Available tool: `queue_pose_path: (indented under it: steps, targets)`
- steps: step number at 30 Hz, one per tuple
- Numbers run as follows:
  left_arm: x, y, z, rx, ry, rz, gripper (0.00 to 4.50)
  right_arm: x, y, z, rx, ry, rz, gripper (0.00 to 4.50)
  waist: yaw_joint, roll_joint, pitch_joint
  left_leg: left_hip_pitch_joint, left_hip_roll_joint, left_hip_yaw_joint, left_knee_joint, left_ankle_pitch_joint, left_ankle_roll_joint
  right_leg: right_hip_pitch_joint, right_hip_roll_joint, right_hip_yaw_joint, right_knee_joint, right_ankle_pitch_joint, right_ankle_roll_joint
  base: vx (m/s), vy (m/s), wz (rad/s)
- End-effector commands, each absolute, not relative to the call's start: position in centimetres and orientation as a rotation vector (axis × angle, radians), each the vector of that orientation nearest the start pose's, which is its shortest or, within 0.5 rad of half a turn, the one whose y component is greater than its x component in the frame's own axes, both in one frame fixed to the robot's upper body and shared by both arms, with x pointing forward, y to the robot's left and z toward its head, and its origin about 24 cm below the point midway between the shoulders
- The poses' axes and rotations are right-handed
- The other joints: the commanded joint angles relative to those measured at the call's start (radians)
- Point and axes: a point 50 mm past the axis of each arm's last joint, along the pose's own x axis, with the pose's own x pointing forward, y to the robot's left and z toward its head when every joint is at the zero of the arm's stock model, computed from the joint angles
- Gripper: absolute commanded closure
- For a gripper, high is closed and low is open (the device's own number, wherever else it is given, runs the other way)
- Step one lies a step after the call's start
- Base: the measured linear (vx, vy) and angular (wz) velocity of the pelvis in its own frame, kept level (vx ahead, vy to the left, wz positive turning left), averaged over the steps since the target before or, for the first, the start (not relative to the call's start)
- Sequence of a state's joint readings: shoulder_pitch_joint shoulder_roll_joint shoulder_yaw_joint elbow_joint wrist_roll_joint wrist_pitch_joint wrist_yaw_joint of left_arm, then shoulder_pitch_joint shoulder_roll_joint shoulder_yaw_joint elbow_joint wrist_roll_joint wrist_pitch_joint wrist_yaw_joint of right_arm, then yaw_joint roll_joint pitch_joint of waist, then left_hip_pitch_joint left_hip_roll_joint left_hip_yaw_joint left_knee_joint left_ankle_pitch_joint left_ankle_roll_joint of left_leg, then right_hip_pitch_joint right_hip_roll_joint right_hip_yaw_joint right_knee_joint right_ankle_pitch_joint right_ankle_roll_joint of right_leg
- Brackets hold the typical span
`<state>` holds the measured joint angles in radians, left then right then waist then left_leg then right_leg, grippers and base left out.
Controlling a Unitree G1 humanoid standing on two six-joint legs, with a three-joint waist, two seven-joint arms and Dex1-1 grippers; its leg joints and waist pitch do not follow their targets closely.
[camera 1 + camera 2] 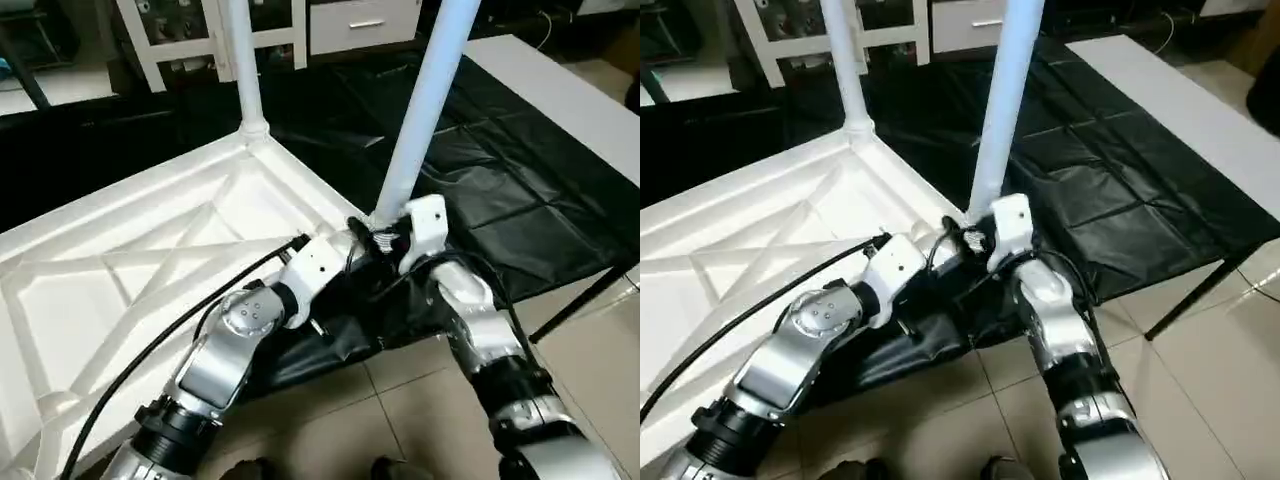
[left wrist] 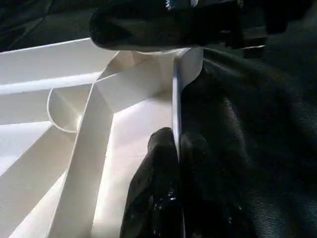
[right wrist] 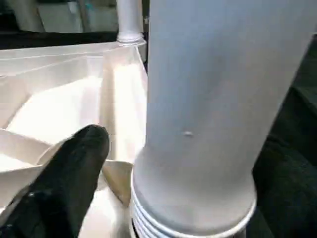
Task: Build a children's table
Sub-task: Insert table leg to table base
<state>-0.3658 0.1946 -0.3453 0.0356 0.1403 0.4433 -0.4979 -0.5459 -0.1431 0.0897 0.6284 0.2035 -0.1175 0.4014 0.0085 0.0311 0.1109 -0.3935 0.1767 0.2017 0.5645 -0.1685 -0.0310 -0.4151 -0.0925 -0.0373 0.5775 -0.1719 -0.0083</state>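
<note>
The tabletop (image 1: 150, 270) lies upside down on the black-covered surface (image 1: 520, 200), its ribbed underside up. It looks like light, stiff, smooth plastic, best taken by its thin rim. At the near corner the left gripper (image 2: 176, 148) has its fingers pinched shut on that rim. Just beyond, the right gripper (image 1: 385, 240) stands spread wide around the base of the near leg (image 1: 425, 100), one finger (image 3: 74, 163) clear of it, holding nothing. A second leg (image 1: 243, 70) stands in the far corner.

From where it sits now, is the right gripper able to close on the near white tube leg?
Probably yes. The right gripper sits at the base of the near white tube leg, fingers apart, one black finger beside the leg, nothing between. The left gripper pinches the white plastic tabletop's rim, clear of it.
</note>
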Motion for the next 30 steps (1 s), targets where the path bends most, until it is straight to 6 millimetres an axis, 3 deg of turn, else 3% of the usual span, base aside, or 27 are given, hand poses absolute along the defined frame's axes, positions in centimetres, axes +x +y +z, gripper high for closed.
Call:
queue_pose_path:
  steps: [1,4,9,11,16,17,18,21,23,30]
  targets:
    - [29.3,8.4,5.9,0.457,0.269,-0.781,4.50,34.0,-11.6,7.2,-0.008,-0.041,0.596,0.08,0.001,-0.011,-0.073,0.018,0.048,-0.017,-0.057,-0.160,0.117,0.043,-0.039,0.029,-0.053,-0.113,-0.239,0.000,0.000,0.00]
    - [29.5,8.6,6.0,0.478,0.261,-0.798,4.50,33.7,-11.9,7.7,-0.007,-0.070,0.617,0.08,-0.001,-0.012,-0.070,0.021,0.047,-0.017,-0.059,-0.208,0.100,0.040,-0.040,0.030,-0.062,-0.190,-0.221,0.000,0.000,0.00]
    - [30.0,9.5,6.0,0.530,0.245,-0.828,4.50,33.3,-12.8,8.5,-0.016,-0.119,0.617,0.08,0.000,-0.012,-0.070,0.022,0.048,-0.018,-0.061,-0.220,0.080,0.036,-0.040,0.031,-0.065,-0.233,-0.202,0.000,0.000,0.00]
    - [30.3,10.0,6.0,0.550,0.235,-0.833,4.50,33.0,-13.2,8.7,-0.012,-0.123,0.619,0.08,0.002,-0.010,-0.070,0.028,0.048,-0.017,-0.061,-0.221,0.078,0.032,-0.037,0.032,-0.067,-0.229,-0.194,0.000,0.000,0.00]
    - [31.3,11.4,6.0,0.598,0.224,-0.812,4.50,32.0,-14.0,8.6,-0.010,-0.114,0.626,0.08,0.001,-0.008,-0.073,0.022,0.046,-0.020,-0.061,-0.206,0.075,0.039,-0.037,0.031,-0.058,-0.178,-0.204,0.000,0.000,0.00]
    - [32.0,12.1,6.1,0.614,0.213,-0.784,4.50,31.5,-14.4,8.3,-0.011,-0.101,0.622,0.08,0.000,0.001,-0.071,0.020,0.045,-0.021,-0.062,-0.203,0.076,0.040,-0.038,0.029,-0.059,-0.176,-0.205,0.000,0.000,0.00]
    - [32.3,12.5,6.2,0.615,0.207,-0.771,4.50,31.3,-14.6,8.1,-0.010,-0.095,0.617,0.08,0.000,-0.003,-0.073,0.026,0.045,-0.019,-0.060,-0.216,0.073,0.037,-0.036,0.031,-0.062,-0.178,-0.202,0.000,0.000,0.00]
    - [33.1,13.1,6.7,0.616,0.190,-0.754,4.50,30.9,-15.0,7.9,-0.011,-0.082,0.600,0.08,-0.002,-0.005,-0.075,0.020,0.043,-0.020,-0.059,-0.205,0.074,0.043,-0.038,0.030,-0.057,-0.155,-0.213,0.000,0.000,0.00]
    - [33.2,13.2,6.7,0.616,0.188,-0.752,4.03,30.9,-15.0,7.9,-0.010,-0.081,0.598,0.00,-0.005,-0.006,-0.076,0.016,0.044,-0.022,-0.058,-0.189,0.079,0.046,-0.040,0.029,-0.053,-0.135,-0.220,0.000,0.000,0.00]
    - [33.3,14.0,7.1,0.582,0.184,-0.775,3.44,29.7,-15.4,7.6,-0.006,-0.060,0.602,0.00,0.000,-0.004,-0.078,0.022,0.046,-0.019,-0.052,-0.152,0.107,0.044,-0.040,0.029,-0.048,-0.085,-0.247,0.000,0.000,0.00]
